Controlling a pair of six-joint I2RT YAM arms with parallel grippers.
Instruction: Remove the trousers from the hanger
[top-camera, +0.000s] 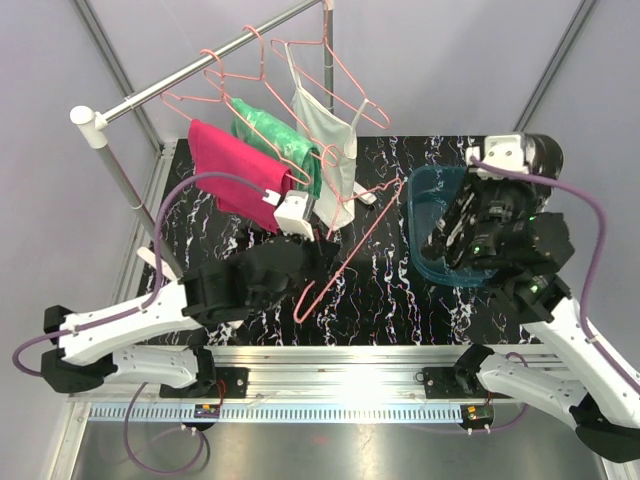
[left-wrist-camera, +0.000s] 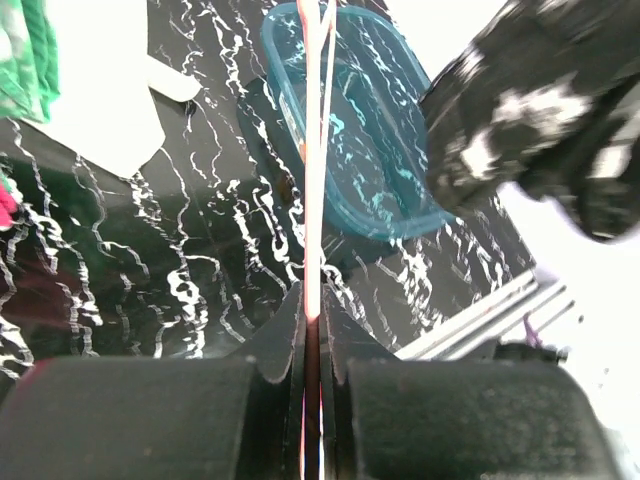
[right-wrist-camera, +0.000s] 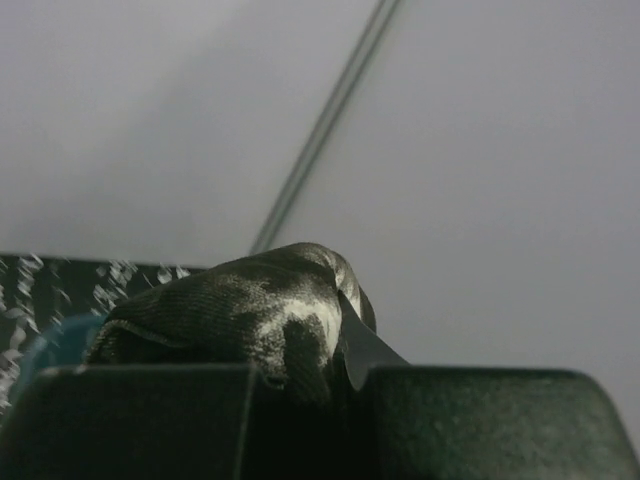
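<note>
Looking down from above, the pink trousers (top-camera: 232, 172) and green trousers (top-camera: 268, 132) hang on hangers from the rail (top-camera: 200, 62), side by side. A white tank top (top-camera: 332, 140) hangs just to their right. The black trousers (top-camera: 465, 225) are well apart from those, bunched over the teal bin (top-camera: 415, 230) at the right with the right arm on top of them. From up there I can't make out that arm's fingers.

Its wrist camera fills that in. The right end effector (right-wrist-camera: 340, 350) is clamped tight on a fold of the speckled black cloth, which bulges up between the fingers against a grey wall. Whether the cloth touches the bin, no view lets me tell.

The left end effector (left-wrist-camera: 312, 318) is closed hard on a bare pink hanger (left-wrist-camera: 313, 150). Its own camera shows the wire pinched between the two pads and running straight away over the marbled bench (left-wrist-camera: 200, 250). The wire crosses the bin's rim, and the black trousers show up at the right.

The overhead view adds what that close shot misses. The hanger slants from in front of the left arm up toward the bin, off the rail and just below the tank top.
</note>
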